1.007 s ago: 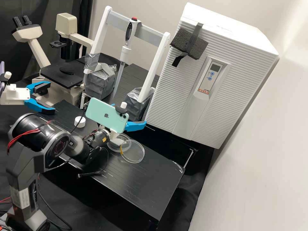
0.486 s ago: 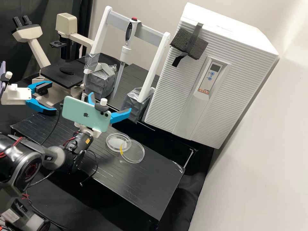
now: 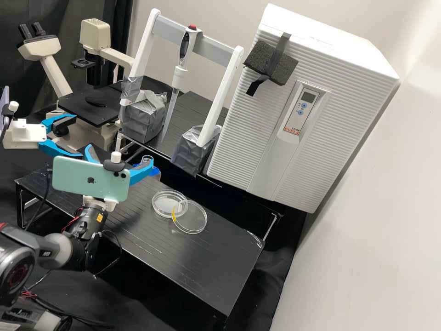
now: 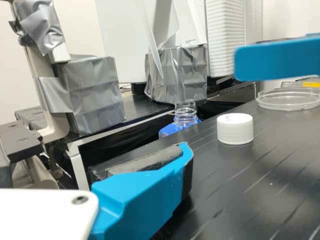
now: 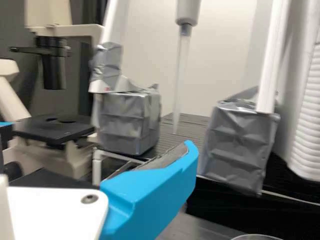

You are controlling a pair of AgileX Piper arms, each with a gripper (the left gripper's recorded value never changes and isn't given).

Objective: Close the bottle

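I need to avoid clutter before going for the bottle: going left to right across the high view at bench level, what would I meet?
left hand → right hand → bottle → pair of petri dishes → white ribbed cabinet

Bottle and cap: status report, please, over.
Left gripper open, empty. Right gripper open, empty, near the bottle. Bottle uncapped; cap lies on bench beside it. Petri dishes overlapping, not blocking.
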